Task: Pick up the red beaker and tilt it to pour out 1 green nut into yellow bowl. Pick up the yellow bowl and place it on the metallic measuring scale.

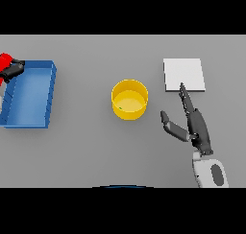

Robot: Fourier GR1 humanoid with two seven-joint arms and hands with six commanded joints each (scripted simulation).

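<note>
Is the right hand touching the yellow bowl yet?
Apart. The head view shows bare table between the right hand and the yellow bowl.

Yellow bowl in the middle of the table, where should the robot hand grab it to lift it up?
Probably by the wall of the round yellow bowl, on its right side, because the open right robot hand waits just right of it. The bowl stands upright with straight walls, so thumb and fingers could close around it from the side, keeping the tiny green nut inside.
</note>
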